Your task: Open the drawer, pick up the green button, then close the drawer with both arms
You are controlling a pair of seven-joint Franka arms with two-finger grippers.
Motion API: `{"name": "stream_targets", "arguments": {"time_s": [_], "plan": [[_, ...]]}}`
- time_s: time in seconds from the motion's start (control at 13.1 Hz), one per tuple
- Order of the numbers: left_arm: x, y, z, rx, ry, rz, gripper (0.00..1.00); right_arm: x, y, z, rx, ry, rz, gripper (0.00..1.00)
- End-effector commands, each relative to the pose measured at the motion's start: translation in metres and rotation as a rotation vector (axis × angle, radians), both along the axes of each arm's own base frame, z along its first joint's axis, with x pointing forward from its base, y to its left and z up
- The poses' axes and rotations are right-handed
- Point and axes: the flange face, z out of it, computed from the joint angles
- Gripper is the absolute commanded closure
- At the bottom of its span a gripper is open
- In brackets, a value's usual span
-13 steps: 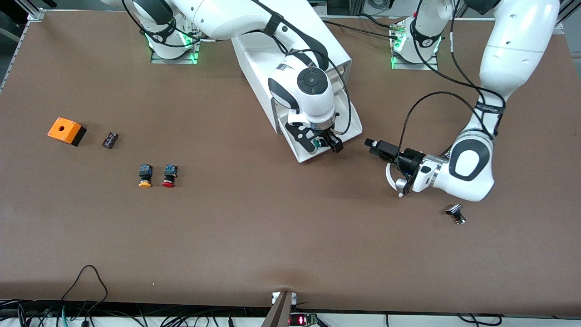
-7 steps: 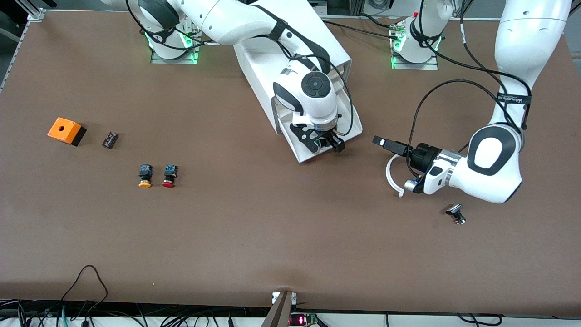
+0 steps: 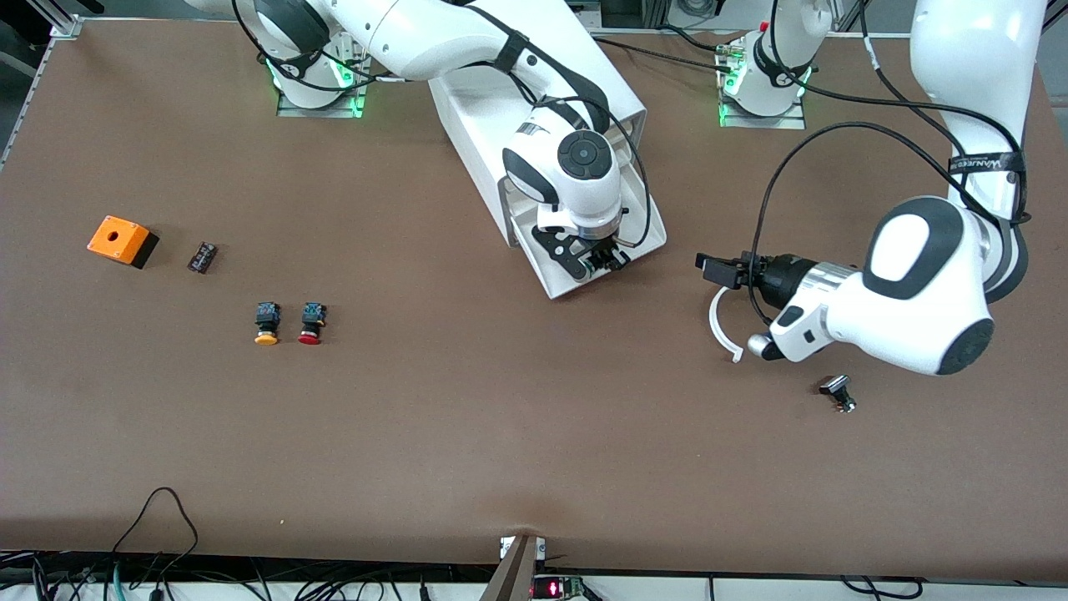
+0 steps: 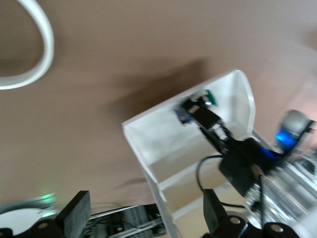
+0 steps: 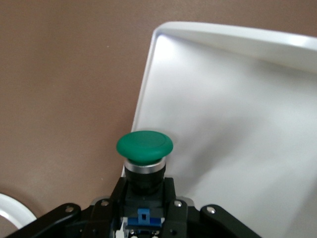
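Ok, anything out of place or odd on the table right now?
Nothing stands out. The drawer is open, the right gripper grips the green button over it, and the left gripper waits open beside the cabinet.

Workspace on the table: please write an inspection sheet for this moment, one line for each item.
Surface: brown table, bare at the front.
Job's things: drawer pulled open; button held over it.
Clutter: orange box, small black part, orange-capped button, red-capped button, small black piece.
Grippers: right gripper shut on the button; left gripper open, beside the cabinet.
Cables: black cable on the left arm.
Surroundings: wires below the table's edge.
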Motion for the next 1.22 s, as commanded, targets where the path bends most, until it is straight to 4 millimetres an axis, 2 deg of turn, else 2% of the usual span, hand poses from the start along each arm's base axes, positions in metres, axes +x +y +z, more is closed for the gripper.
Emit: {"name": "stream_targets", "arguments": {"time_s": [0.0, 0.08, 0.15, 0.23, 0.31, 0.38, 0.61, 0.84, 0.92, 1.0, 1.15], "plan": [[-0.003, -0.032, 0.024, 0.240, -0.098, -0.093, 0.00, 0.021, -0.016, 0.029, -0.003, -0.017, 0.031, 1.00], [-0.003, -0.034, 0.031, 0.284, -0.123, -0.113, 0.00, 0.029, -0.022, 0.043, -0.012, -0.022, 0.083, 1.00], [0.000, -0.028, 0.038, 0.296, -0.134, -0.112, 0.00, 0.041, -0.035, 0.054, -0.029, -0.017, 0.128, 1.00], [0.008, -0.023, 0.053, 0.286, -0.175, -0.098, 0.00, 0.046, -0.044, 0.070, -0.040, -0.018, 0.189, 1.00], [0.013, -0.015, 0.058, 0.287, -0.186, -0.084, 0.00, 0.054, -0.056, 0.089, -0.046, -0.032, 0.259, 1.00], [0.014, -0.007, 0.059, 0.291, -0.179, -0.079, 0.00, 0.063, -0.070, 0.102, -0.053, -0.038, 0.336, 1.00], [0.019, 0.000, 0.050, 0.343, -0.187, -0.038, 0.00, 0.096, -0.119, 0.133, -0.044, -0.057, 0.571, 1.00], [0.026, -0.018, 0.021, 0.370, -0.246, 0.091, 0.01, 0.129, -0.177, 0.138, -0.051, -0.036, 0.737, 1.00], [0.022, -0.041, 0.013, 0.390, -0.264, 0.120, 0.01, 0.139, -0.199, 0.140, -0.053, -0.039, 0.791, 1.00], [0.020, -0.056, 0.004, 0.402, -0.278, 0.141, 0.01, 0.148, -0.227, 0.139, -0.052, -0.040, 0.846, 1.00], [0.015, -0.058, -0.032, 0.428, -0.258, 0.186, 0.05, 0.161, -0.286, 0.124, -0.037, -0.055, 0.915, 1.00]]}}
